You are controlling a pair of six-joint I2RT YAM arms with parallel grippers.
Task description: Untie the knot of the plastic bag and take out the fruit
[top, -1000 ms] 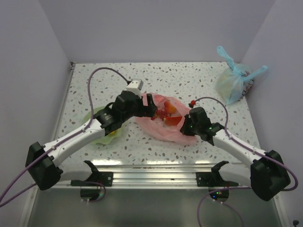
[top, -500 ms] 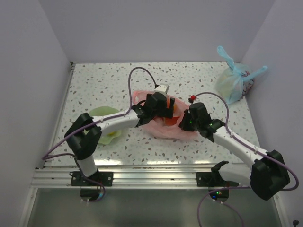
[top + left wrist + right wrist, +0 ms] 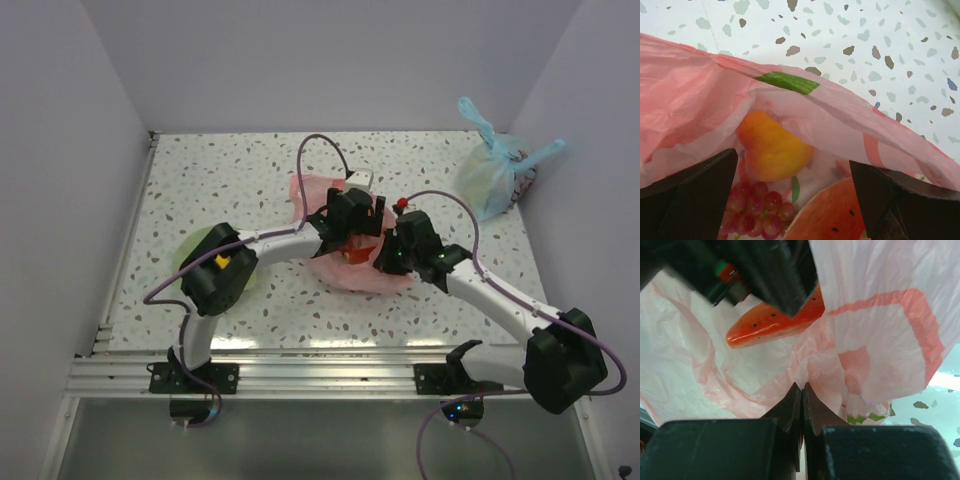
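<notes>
The pink plastic bag (image 3: 350, 268) lies mid-table with its mouth open; its knot does not show. My left gripper (image 3: 352, 224) hangs over the mouth, open. In the left wrist view its gripper (image 3: 795, 200) frames the fruit inside the bag (image 3: 690, 95): a yellow-orange peach (image 3: 772, 147), a dark red grape cluster (image 3: 757, 207) and a watermelon slice (image 3: 835, 215), none of them touched. My right gripper (image 3: 385, 258) is shut on the bag's near right edge. In the right wrist view the gripper (image 3: 802, 387) pinches a fold of pink plastic (image 3: 875, 340), with the watermelon slice (image 3: 775, 322) beyond.
A light blue tied bag (image 3: 495, 175) stands at the back right corner. A green bowl (image 3: 192, 248) sits on the left, partly under my left arm. Walls close the table on three sides.
My left arm moved down and a little right at the pink bag, and its open gripper now sits over the bag's mouth. The right gripper kept its hold and shifted slightly.
</notes>
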